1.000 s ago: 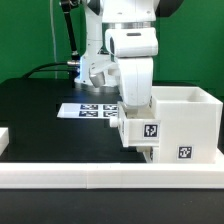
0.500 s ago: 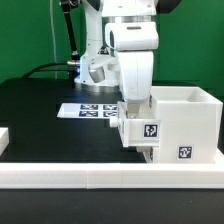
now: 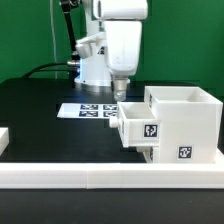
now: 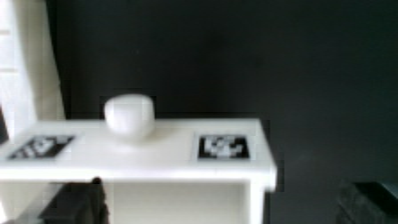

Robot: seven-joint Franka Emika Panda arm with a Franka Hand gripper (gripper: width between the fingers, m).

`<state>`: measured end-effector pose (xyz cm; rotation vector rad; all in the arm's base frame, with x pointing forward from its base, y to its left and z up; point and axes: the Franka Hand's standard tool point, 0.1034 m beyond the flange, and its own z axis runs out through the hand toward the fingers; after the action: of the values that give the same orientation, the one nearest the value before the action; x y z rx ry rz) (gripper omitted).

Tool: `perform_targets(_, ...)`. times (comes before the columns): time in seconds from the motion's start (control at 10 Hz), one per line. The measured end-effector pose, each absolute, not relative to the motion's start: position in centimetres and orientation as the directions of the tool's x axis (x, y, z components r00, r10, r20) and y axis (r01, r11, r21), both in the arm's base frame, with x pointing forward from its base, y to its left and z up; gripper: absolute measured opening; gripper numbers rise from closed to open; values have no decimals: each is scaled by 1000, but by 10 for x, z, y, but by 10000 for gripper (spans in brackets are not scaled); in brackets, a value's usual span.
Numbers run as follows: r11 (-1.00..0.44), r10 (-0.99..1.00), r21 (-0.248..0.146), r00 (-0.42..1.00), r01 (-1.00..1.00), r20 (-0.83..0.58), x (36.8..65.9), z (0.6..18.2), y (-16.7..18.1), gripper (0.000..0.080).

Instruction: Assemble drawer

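The white box shell (image 3: 186, 118) stands at the exterior view's right, with square tags on its side. A shallow white tray (image 3: 138, 128) sticks out of its side, partly slid in. In the wrist view the tray's face (image 4: 151, 165) shows a round knob (image 4: 128, 115) between two tags. My gripper (image 3: 119, 93) hangs above the tray, clear of it, open and empty. In the wrist view my gripper (image 4: 222, 205) has dark fingertips (image 4: 71, 205) far apart, the left one over the tray and the right one past its right side. A second tray is not clearly in view.
The marker board (image 3: 86, 109) lies on the black table behind the tray. The long low white rail (image 3: 100, 180) runs along the front. A white piece (image 3: 3, 137) shows at the exterior view's left edge. The arm's base (image 3: 92, 65) stands behind.
My gripper was down at the tray and has let go, rising straight up and a little to the exterior view's left. The tray stays in the box shell.
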<state>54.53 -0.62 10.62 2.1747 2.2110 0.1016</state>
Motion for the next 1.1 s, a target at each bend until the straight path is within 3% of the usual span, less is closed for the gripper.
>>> perform_targets(0.2, 24, 1000, 67, -25, 997, 19, 546, 101, -26, 648)
perform_targets(0.7, 13, 998, 0, -13, 1000, 64, 532, 47, -28, 648)
perform_targets(1.1, -8, 998, 0, 8, 1000, 69, 542, 48, -9, 648)
